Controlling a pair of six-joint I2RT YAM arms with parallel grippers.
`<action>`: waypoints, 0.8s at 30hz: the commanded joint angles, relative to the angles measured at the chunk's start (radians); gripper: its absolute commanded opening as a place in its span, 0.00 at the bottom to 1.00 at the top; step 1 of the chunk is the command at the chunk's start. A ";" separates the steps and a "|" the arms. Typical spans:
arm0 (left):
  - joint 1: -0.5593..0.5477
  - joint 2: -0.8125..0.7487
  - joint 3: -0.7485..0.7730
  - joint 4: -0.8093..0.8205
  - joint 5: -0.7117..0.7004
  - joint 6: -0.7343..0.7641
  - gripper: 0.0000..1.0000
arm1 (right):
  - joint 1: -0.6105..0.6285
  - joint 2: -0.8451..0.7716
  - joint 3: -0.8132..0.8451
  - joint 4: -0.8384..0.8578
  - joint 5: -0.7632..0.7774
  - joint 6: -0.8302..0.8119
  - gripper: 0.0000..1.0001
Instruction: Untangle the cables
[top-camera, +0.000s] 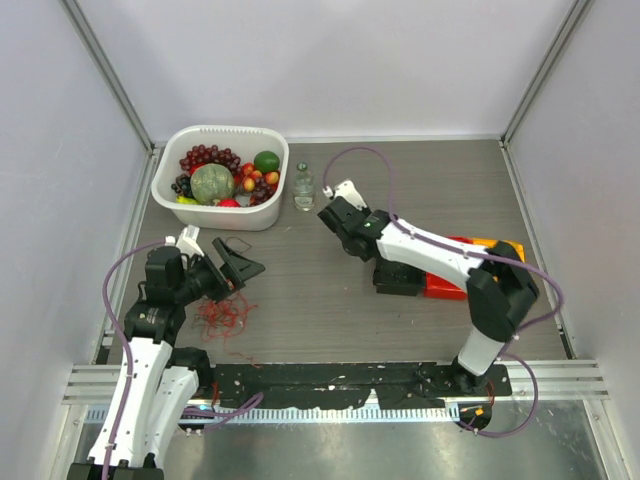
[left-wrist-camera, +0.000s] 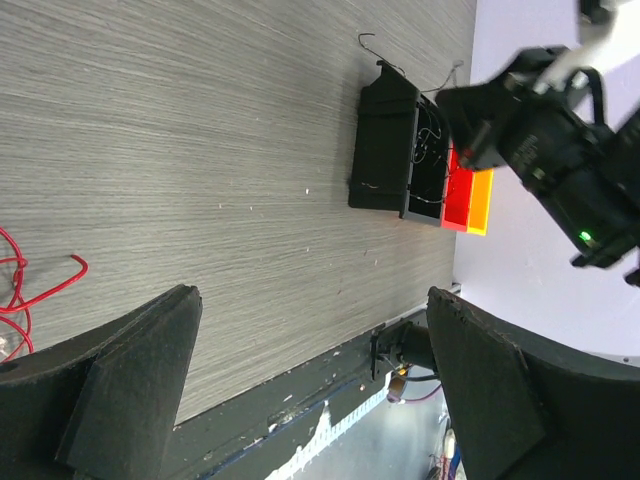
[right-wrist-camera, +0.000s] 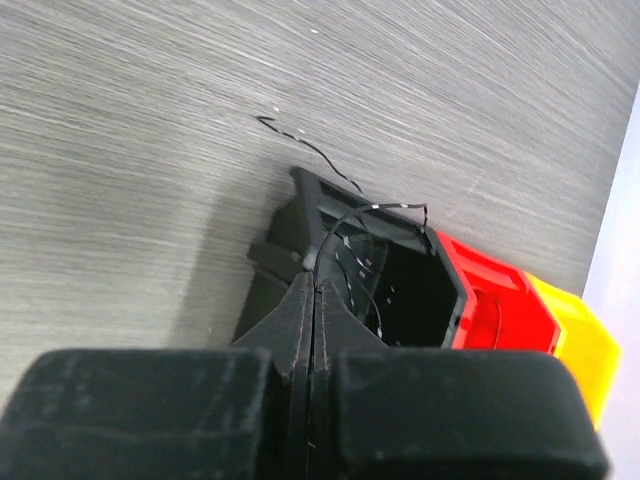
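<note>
A clump of thin red cables (top-camera: 226, 314) lies on the table in front of my left arm; one red loop (left-wrist-camera: 30, 285) shows at the left edge of the left wrist view. My left gripper (top-camera: 240, 268) (left-wrist-camera: 310, 300) hangs just above and beyond that clump, wide open and empty. A thin black cable (right-wrist-camera: 372, 210) arcs up out of a black bin (top-camera: 398, 277) (right-wrist-camera: 420, 290), and my right gripper (top-camera: 368, 250) (right-wrist-camera: 318, 283) is shut on it at the fingertips. Another black cable end (right-wrist-camera: 300, 142) trails onto the table past the bin.
Beside the black bin (left-wrist-camera: 388, 160) stand a red bin (top-camera: 445, 285) (right-wrist-camera: 495, 300) and a yellow bin (top-camera: 497, 246) (right-wrist-camera: 580, 345). A white basket (top-camera: 165, 190) of fruit and a small clear bottle (top-camera: 303, 188) stand at the back left. Metal rails run along the near table edge (top-camera: 350, 385).
</note>
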 joint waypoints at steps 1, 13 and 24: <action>0.005 0.004 -0.006 0.031 0.026 0.008 0.99 | -0.002 -0.198 -0.092 -0.013 0.027 0.183 0.01; 0.005 0.042 -0.019 0.092 0.040 -0.010 0.99 | -0.365 -0.467 -0.502 0.255 -0.688 0.349 0.01; 0.003 0.013 -0.009 0.055 0.040 -0.009 0.99 | -0.405 -0.347 -0.419 0.197 -0.854 0.327 0.07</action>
